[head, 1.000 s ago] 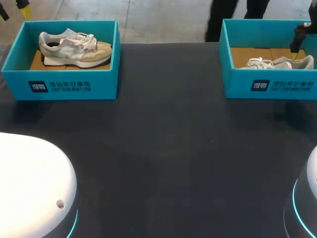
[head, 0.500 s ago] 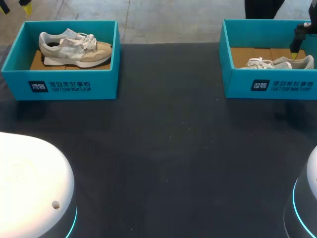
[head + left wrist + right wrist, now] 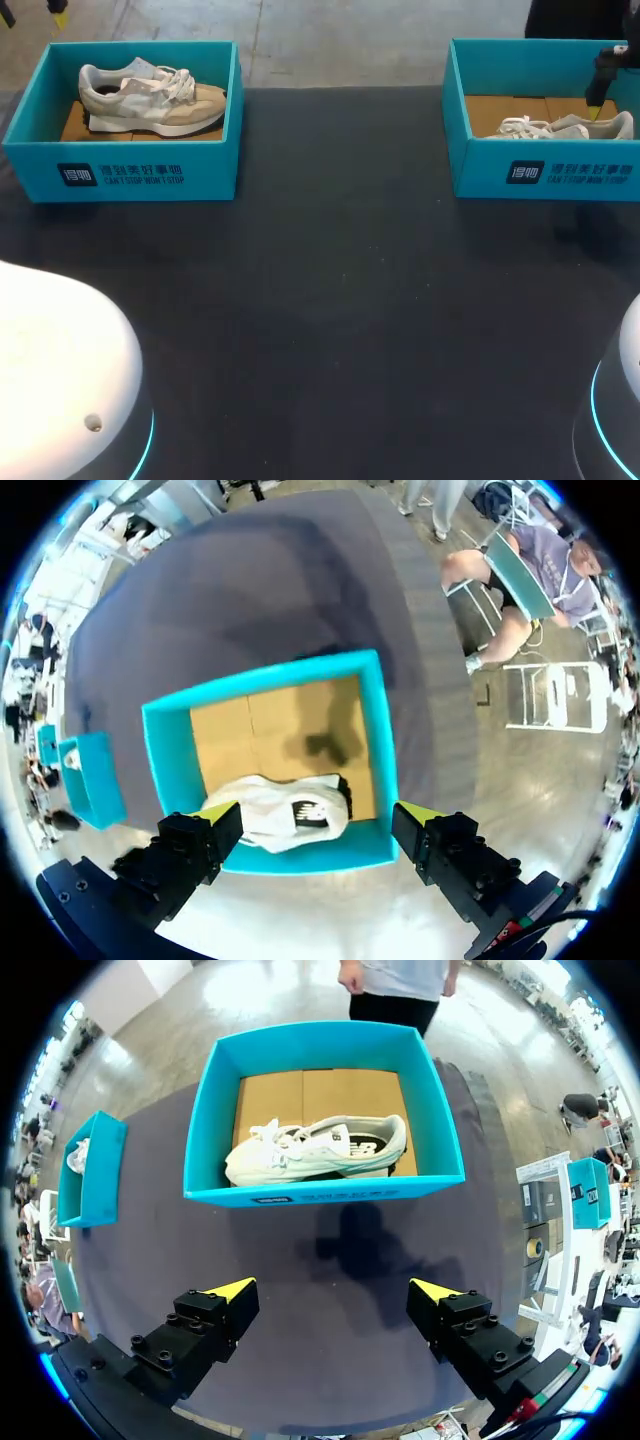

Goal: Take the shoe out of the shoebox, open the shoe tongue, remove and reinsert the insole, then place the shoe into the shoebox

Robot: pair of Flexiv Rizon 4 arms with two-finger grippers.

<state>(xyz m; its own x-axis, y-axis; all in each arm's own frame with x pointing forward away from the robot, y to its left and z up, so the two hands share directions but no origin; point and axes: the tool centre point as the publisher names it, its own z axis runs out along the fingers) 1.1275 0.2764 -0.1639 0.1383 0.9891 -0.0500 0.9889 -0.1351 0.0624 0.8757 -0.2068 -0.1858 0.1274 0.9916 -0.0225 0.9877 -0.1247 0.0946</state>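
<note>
Two teal shoeboxes stand on the dark table. The left shoebox (image 3: 130,175) holds a beige and grey shoe (image 3: 150,98) standing on its sole. My left gripper (image 3: 318,818) hangs open high above that box's (image 3: 375,750) far wall, with the shoe (image 3: 285,815) below, between its spread fingers; its yellow tips (image 3: 58,8) show at the head view's far left corner. The right shoebox (image 3: 545,170) holds a pale grey shoe (image 3: 560,127). My right gripper (image 3: 334,1289) is open above the table, short of this box (image 3: 320,1192) and its shoe (image 3: 320,1150). One finger (image 3: 603,72) shows over the box.
The two boxes sit at the table's far edge, wide apart, with dark tabletop (image 3: 340,280) between and in front of them. White arm housings (image 3: 60,380) rise at the near left and near right (image 3: 630,400) corners.
The white housing of my left arm has sunk lower and leftward in the head view, and the left gripper's yellow tips have crept farther out. The right gripper and both shoes are unchanged.
</note>
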